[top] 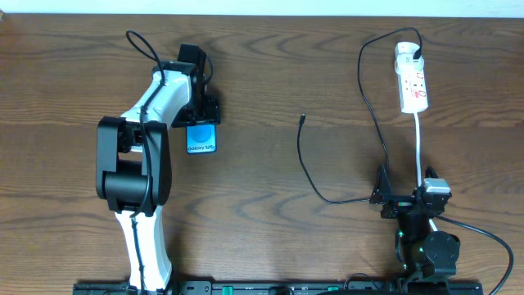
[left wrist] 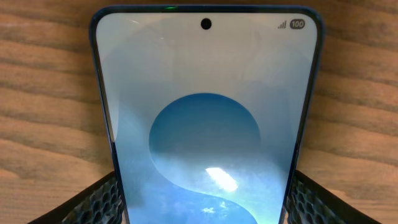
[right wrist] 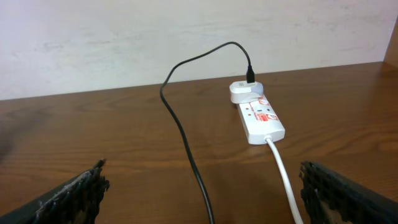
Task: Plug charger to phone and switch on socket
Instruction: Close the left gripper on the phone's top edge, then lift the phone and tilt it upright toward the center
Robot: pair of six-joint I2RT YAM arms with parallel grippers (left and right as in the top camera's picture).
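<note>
The phone, with a blue screen and dark text, lies at the back left of the table. It fills the left wrist view. My left gripper is shut on the phone's two long edges near its middle. The charger, a thin black cable, runs from the socket to a free plug tip mid-table. The socket is a white strip at the back right. My right gripper is open and empty, raised over the cable.
The thick white cord runs from the socket toward the right arm's base. A pale wall rises behind the table's back edge. Bare wood lies between the two arms.
</note>
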